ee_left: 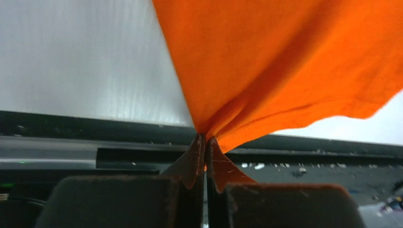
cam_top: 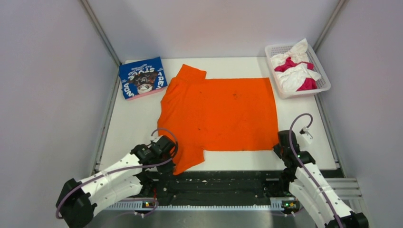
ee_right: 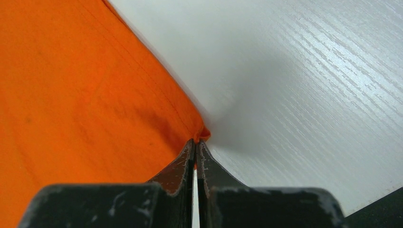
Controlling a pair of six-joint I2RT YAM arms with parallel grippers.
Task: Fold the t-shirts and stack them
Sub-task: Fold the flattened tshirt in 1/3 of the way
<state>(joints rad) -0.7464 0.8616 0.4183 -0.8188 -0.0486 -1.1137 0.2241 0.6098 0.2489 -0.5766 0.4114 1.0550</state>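
Note:
A bright orange t-shirt (cam_top: 218, 114) lies spread flat across the middle of the white table. My left gripper (cam_top: 172, 160) sits at its near-left sleeve and is shut on the cloth, which bunches between the fingertips (ee_left: 205, 138). At the near-right corner of the shirt my right gripper (cam_top: 280, 148) is shut on the hem corner (ee_right: 196, 140). A folded blue t-shirt (cam_top: 142, 77) with white lettering rests at the far left. White and magenta t-shirts (cam_top: 295, 69) are heaped in the basket.
A white lattice basket (cam_top: 323, 84) stands at the far right corner. A black rail (cam_top: 218, 183) runs along the near table edge between the arm bases. Grey walls close in on both sides.

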